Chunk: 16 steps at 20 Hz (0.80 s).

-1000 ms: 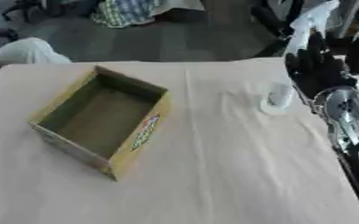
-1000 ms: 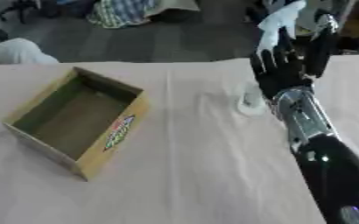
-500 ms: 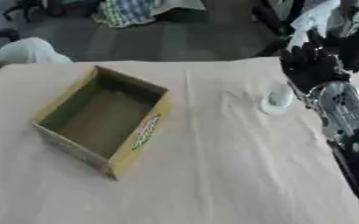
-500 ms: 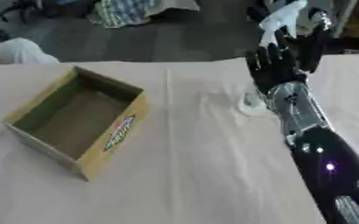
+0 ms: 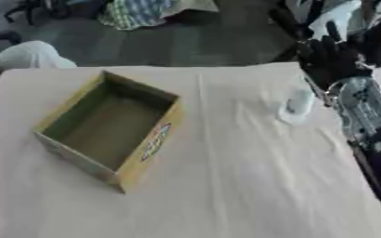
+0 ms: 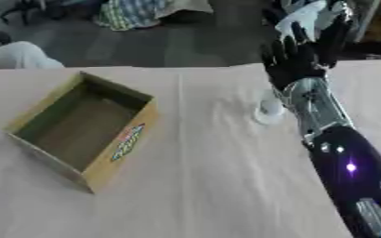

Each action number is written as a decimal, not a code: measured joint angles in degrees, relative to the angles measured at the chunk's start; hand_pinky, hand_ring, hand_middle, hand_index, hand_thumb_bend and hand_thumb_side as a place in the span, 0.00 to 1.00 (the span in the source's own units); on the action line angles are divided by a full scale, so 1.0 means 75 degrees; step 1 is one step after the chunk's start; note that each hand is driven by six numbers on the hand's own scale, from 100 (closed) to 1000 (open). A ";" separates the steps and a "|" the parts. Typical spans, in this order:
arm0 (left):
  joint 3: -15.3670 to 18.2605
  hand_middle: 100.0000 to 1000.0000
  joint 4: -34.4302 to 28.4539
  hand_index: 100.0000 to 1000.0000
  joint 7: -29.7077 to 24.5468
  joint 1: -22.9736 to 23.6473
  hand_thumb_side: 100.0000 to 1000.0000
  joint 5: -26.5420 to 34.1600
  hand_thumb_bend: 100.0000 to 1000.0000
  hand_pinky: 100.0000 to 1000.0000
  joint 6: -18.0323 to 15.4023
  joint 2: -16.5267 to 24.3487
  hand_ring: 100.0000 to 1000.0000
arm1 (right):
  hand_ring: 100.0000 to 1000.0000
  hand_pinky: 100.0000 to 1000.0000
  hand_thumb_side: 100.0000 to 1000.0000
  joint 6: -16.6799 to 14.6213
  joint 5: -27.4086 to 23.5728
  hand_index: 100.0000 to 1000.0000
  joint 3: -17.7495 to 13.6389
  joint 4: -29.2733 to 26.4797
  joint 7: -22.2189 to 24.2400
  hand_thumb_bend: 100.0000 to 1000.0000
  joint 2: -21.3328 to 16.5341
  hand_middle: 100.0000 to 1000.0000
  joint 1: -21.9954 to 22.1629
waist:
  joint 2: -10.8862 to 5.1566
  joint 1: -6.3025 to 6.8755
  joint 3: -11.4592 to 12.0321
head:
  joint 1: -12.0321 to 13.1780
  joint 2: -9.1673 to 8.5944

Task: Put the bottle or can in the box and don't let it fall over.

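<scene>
The right hand (image 6: 295, 58) stands at the far right of the surface (image 5: 226, 186), fingers straight and spread upward, palm toward the camera, with nothing in it; its forearm runs down the right side of both views; the left hand shows in neither view

The bottle (image 5: 298, 103), a tall white spray bottle, stands upright on the cloth-covered surface just beside the wrist of the right hand, on its left side; whether the wrist touches it I cannot tell; it is upright, so nothing has gone wrong with the no-tipping condition, but it has not been gripped

The box (image 5: 112, 128), an open cardboard carton with a printed label on its near right wall, sits empty and turned at an angle on the left half of the surface, well apart from the bottle; its open top faces up, which suits a straight lowering of the bottle from above

The hand's spread posture reads as preparation: fingers wide so they can come down round the bottle's body; by my judgement the grasp is the step in hand, and the carry across to the box is all to come; a tall light bottle could be knocked over by the wrist sweeping sideways, so the approach wants to be from above or behind
</scene>
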 measured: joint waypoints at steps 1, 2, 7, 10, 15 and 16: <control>-0.0004 0.99 0.0000 0.86 0.0000 0.0000 0.86 0.0000 0.11 0.94 0.0000 0.0000 0.82 | 0.00 0.00 0.60 0.0000 0.0001 0.85 -0.0002 0.0008 0.0010 0.26 -0.0010 0.00 0.0000 | 0.0001 0.0000 -0.0001 | 0.0000 -0.0001; -0.0013 0.99 0.0000 0.86 0.0000 0.0000 0.86 0.0000 0.11 0.94 0.0000 0.0000 0.82 | 0.00 0.00 0.60 -0.0002 0.0003 0.85 -0.0004 0.0008 0.0019 0.26 -0.0019 0.00 0.0000 | 0.0001 0.0000 -0.0004 | 0.0000 -0.0002; -0.0017 0.99 0.0000 0.86 0.0000 0.0000 0.86 0.0000 0.11 0.94 0.0000 0.0000 0.82 | 0.00 0.00 0.60 -0.0015 0.0012 0.85 -0.0045 0.0009 0.0012 0.26 -0.0048 0.00 0.0006 | 0.0002 0.0001 -0.0017 | 0.0000 -0.0010; -0.0017 0.99 -0.0001 0.86 0.0000 0.0000 0.86 0.0000 0.11 0.94 0.0000 0.0000 0.82 | 0.00 0.00 0.58 -0.0039 0.0012 0.85 -0.0046 0.0019 -0.0011 0.27 -0.0049 0.00 0.0055 | 0.0003 0.0001 -0.0022 | 0.0001 -0.0015; -0.0017 0.99 -0.0001 0.86 0.0000 0.0000 0.86 0.0000 0.11 0.94 0.0000 0.0000 0.82 | 0.00 0.00 0.57 -0.0088 0.0008 0.85 -0.0046 0.0129 -0.0033 0.27 -0.0051 0.00 0.0241 | 0.0012 0.0004 -0.0043 | 0.0010 -0.0018; -0.0017 0.99 -0.0001 0.86 0.0000 0.0000 0.86 0.0000 0.11 0.94 0.0000 0.0000 0.82 | 0.00 0.00 0.57 -0.0105 0.0004 0.85 -0.0046 0.0152 -0.0032 0.27 -0.0051 0.00 0.0279 | 0.0014 0.0005 -0.0056 | 0.0010 -0.0018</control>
